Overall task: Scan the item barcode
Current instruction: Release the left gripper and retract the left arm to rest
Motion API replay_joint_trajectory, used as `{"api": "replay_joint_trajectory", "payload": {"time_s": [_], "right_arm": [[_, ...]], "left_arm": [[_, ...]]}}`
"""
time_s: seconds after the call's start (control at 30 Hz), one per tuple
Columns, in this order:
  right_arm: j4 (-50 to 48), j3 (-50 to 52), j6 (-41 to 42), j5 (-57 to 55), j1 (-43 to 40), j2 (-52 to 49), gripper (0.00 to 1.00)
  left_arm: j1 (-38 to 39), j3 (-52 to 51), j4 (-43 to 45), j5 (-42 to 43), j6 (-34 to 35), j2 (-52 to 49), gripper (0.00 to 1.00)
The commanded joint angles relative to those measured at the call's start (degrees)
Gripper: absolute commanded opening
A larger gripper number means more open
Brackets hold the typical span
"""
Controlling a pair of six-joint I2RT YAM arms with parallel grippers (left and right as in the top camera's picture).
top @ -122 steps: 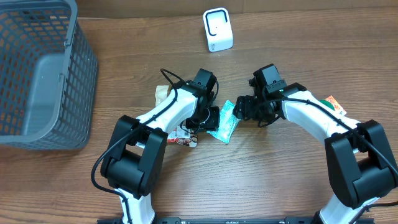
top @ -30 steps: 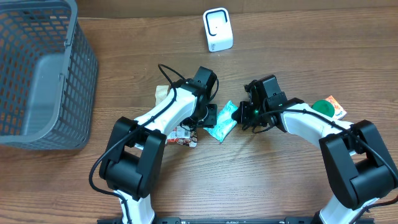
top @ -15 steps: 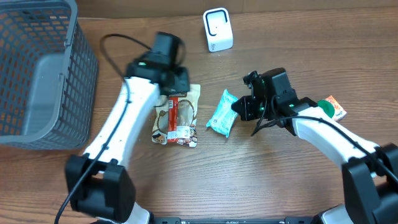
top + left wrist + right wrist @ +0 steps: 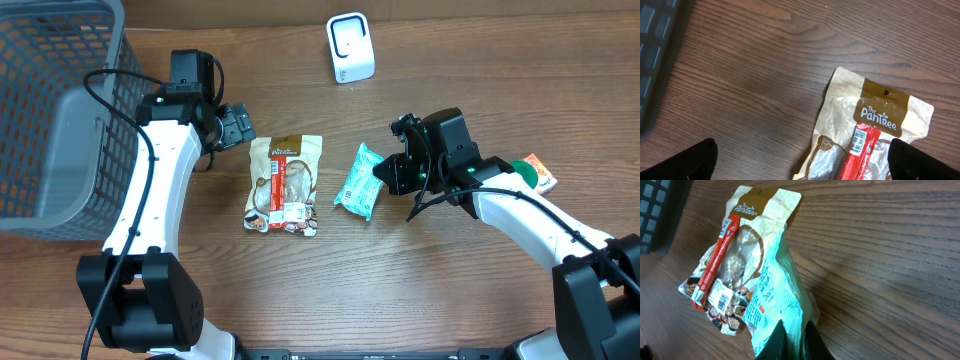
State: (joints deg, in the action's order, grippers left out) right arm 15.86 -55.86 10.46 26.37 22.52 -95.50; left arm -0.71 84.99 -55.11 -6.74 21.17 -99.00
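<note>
- Left gripper (image 4: 238, 126) is released: we see its two dark fingers (image 4: 687, 162) far apart at the bottom corners of the left wrist view, with nothing between them.
- It hangs over bare table (image 4: 400, 290) just beside the grey basket (image 4: 135, 120), up and to the left of the brown snack bag (image 4: 285, 183), not touching it.
- Right gripper (image 4: 383, 174) is clenched on the teal packet (image 4: 358, 182); in the right wrist view its fingers (image 4: 777, 342) pinch the packet's crinkled near edge.
- We see the teal packet between the brown snack bag and the right gripper, standing on edge in the pinch; its far end looks to be down at the wood.
- From above, the teal packet is near the brown bag with a thin strip of wood between them. In the right wrist view they overlap, so we cannot tell whether they touch.
- Brown snack bag lies flat, its brown header toward the far side of the table, with a red strip down the middle and a small barcode (image 4: 856, 144) on that strip.
- White scanner (image 4: 350, 47) stands at the far edge of the table, well apart from both packets.
- We also see a green round thing (image 4: 519, 172) and an orange packet (image 4: 541, 172) by the right arm, too small to identify.
</note>
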Motion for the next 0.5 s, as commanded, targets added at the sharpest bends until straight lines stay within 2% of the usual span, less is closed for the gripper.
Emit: {"api": "replay_joint_trajectory", "payload": {"time_s": [0.0, 0.47], "right_arm": [[-0.3, -0.1, -0.5, 0.7, -0.2, 1.0, 0.04], [-0.4, -0.1, -0.5, 0.7, -0.2, 1.0, 0.04]], "left_arm": [[0.0, 0.7, -0.1, -0.9, -0.6, 0.0, 1.00], [0.0, 0.7, -0.1, -0.9, -0.6, 0.0, 1.00]]}}
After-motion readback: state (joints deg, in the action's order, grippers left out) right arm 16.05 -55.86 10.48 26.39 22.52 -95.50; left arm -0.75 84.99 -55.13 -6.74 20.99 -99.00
